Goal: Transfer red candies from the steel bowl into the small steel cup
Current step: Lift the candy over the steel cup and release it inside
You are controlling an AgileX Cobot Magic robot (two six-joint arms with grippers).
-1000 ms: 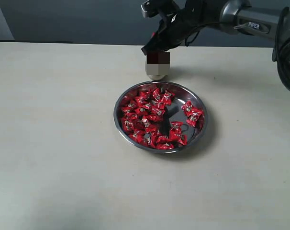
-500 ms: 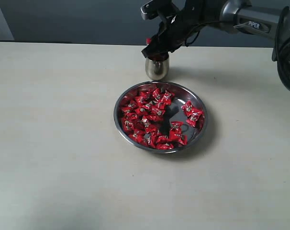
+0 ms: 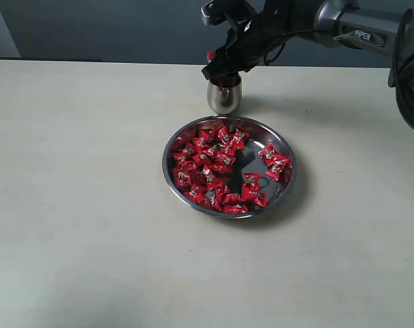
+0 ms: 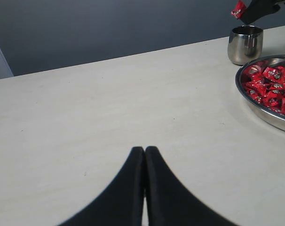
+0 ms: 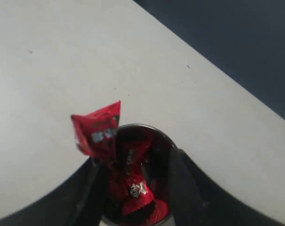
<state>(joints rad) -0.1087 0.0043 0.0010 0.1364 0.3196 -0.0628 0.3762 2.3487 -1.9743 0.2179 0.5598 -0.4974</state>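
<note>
The small steel cup (image 3: 224, 97) stands behind the steel bowl (image 3: 167, 171), which holds many red candies (image 3: 210, 167). My right gripper (image 3: 221, 72) hangs just above the cup's mouth with its jaws open. In the right wrist view, the right gripper (image 5: 135, 160) straddles the cup (image 5: 142, 127); one red candy (image 5: 98, 132) clings to the tip of one finger, and another candy (image 5: 133, 188) lies inside the cup. My left gripper (image 4: 144, 149) is shut and empty over bare table, far from the bowl (image 4: 269, 117) and the cup (image 4: 245, 44).
The pale table (image 3: 77, 205) spreads wide around the bowl. A dark wall (image 3: 111, 27) runs along the table's far edge. The right arm (image 3: 357, 31) reaches in from the upper right.
The right gripper's jaws have parted above the cup. A red candy now shows at the side of one finger. The bowl and cup have not moved.
</note>
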